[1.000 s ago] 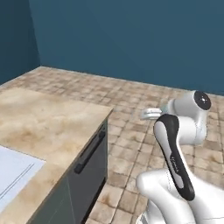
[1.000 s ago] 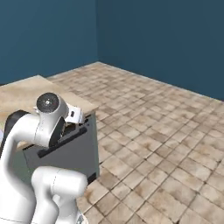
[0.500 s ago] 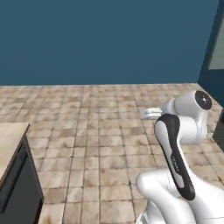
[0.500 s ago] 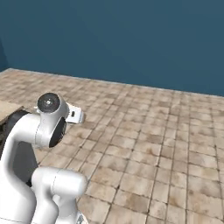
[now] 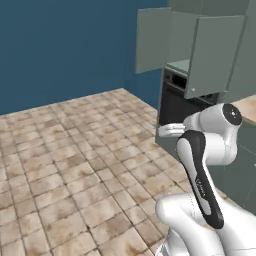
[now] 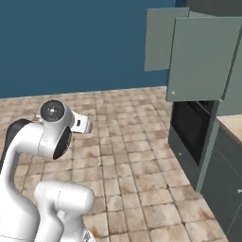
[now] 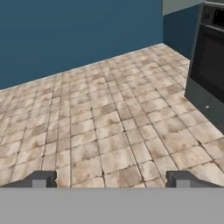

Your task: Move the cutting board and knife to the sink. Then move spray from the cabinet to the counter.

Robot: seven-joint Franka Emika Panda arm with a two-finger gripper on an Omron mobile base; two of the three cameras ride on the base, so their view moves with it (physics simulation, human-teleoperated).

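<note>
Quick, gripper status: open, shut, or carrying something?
Gripper: open, jaws spread wide, nothing between them; below it lies tiled floor.

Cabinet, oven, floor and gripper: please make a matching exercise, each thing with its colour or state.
Things:
1. cabinet
2. oven
3. floor
4. gripper

Descriptions:
a. beige-brown tiles
b. black, built in below the doors
c. open, holding nothing
d. grey-green, both doors swung open

Pairs: 1-d, 2-b, 3-a, 4-c
</note>
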